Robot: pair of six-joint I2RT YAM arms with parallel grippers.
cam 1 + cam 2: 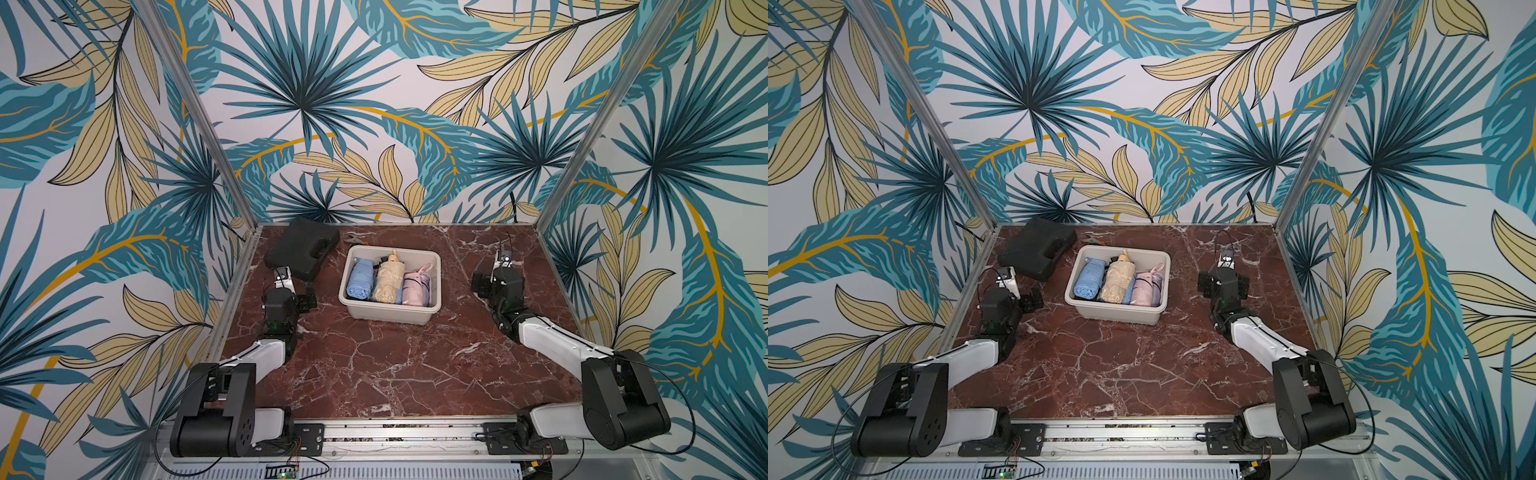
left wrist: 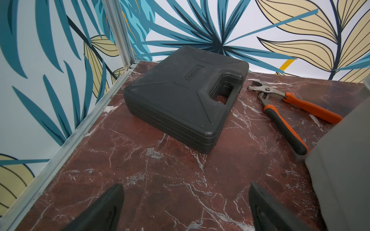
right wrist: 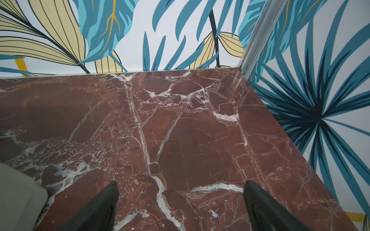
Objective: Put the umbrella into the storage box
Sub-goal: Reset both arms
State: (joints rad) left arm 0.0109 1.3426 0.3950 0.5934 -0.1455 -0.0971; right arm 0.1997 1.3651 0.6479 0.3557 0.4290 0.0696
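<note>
Blue umbrella (image 1: 360, 277), beige umbrella (image 1: 387, 280) and pink umbrella (image 1: 415, 286) lie side by side in the storage box (image 1: 390, 312), seemingly touching. Left fingers (image 2: 106, 208) and right fingers (image 3: 102, 206) stand wide apart.

Palm-leaf walls (image 1: 374, 83), red marble tabletop (image 1: 395, 365)

The tabletop (image 1: 395, 365) is red-brown marble veined with white. The storage box (image 1: 390, 316) is off-white; in it lie a light blue umbrella (image 1: 360, 278), a beige umbrella (image 1: 387, 282) and a pale pink umbrella (image 1: 415, 284). The case (image 2: 176, 96) is matt black. The pliers (image 2: 284, 126) have orange-and-black handles. The walls (image 1: 374, 104) show teal and tan leaves with yellow stems on pale grey.
</note>
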